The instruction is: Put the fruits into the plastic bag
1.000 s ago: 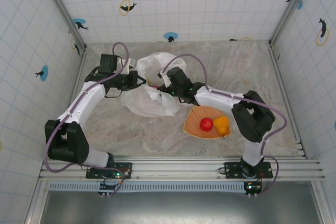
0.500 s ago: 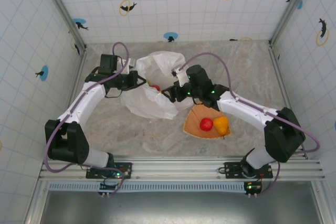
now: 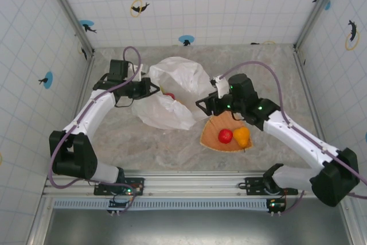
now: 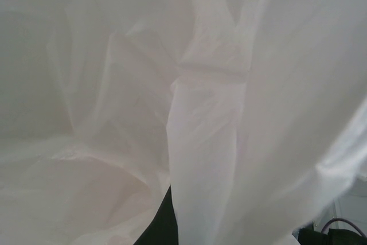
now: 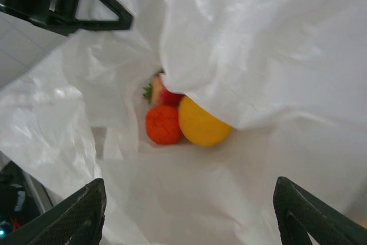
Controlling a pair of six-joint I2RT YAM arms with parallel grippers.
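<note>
Nearest, a red fruit [image 3: 225, 136] and an orange fruit [image 3: 242, 136] lie on the tray [image 3: 212, 132]; they look light, hard and glossy, so they may slip unless pinched across the middle. Just beyond, the right hand [image 3: 200, 106] hangs wide and empty beside the bag [image 3: 172, 113], where three fruits [image 5: 200, 123] sit. Farthest, the left hand [image 3: 151, 89] is closed, I judge, on the bag's thin, limp rim.

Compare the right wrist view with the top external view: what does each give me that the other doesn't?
Right wrist: an orange fruit and a yellow fruit touching inside the plastic bag. Top external: the orange tray holding a red fruit and a yellow-orange fruit. Shared: the bag, a leafy red fruit inside it, and the open right gripper.
</note>
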